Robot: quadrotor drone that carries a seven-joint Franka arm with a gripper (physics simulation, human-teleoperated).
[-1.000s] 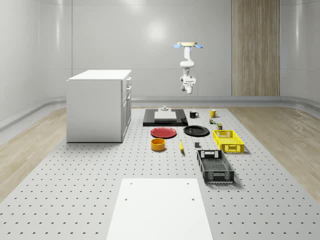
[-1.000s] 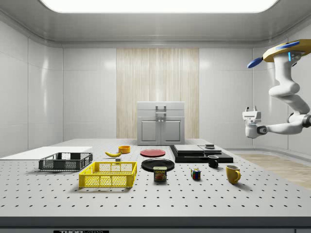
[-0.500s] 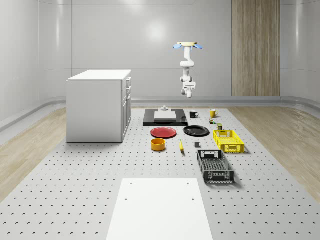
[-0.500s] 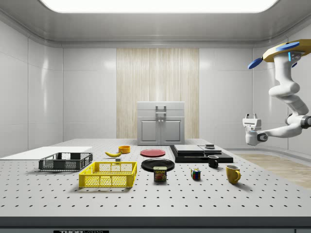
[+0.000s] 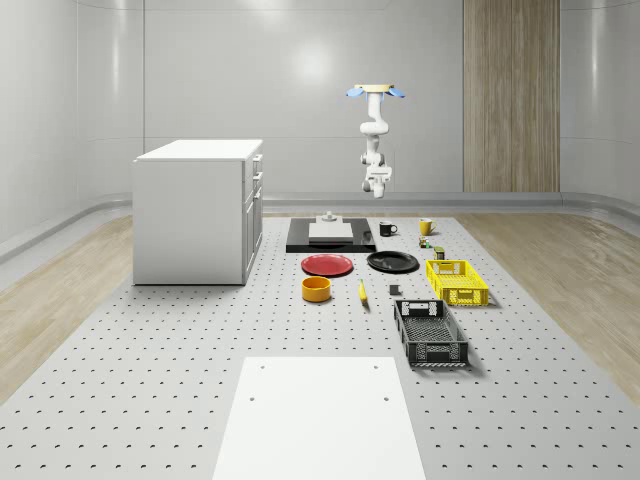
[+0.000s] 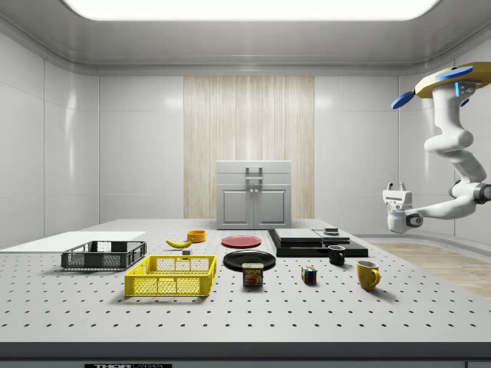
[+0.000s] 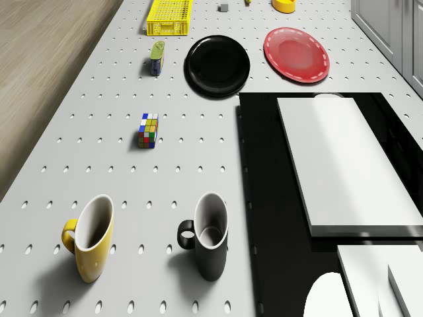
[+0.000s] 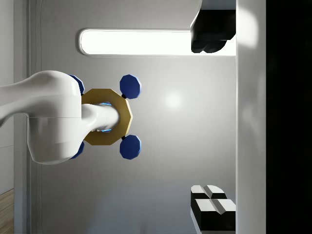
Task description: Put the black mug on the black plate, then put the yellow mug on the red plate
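Above the table's far edge, your arm hangs, its gripper (image 6: pixel 397 186) pointing upward with fingers spread, holding nothing. Your black mug (image 7: pixel 209 236) stands beside the yellow mug (image 7: pixel 90 238), well short of the black plate (image 7: pixel 217 65).

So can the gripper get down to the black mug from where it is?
Probably yes: the gripper points up, off to the mug's side, but nothing stands over the black mug.

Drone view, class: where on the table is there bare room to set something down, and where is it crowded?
Bare room lies between the Rubik's cube and the black plate, and between the cube and both mugs. Crowded: the black mug stands close beside the black platform, with the yellow mug nearby.
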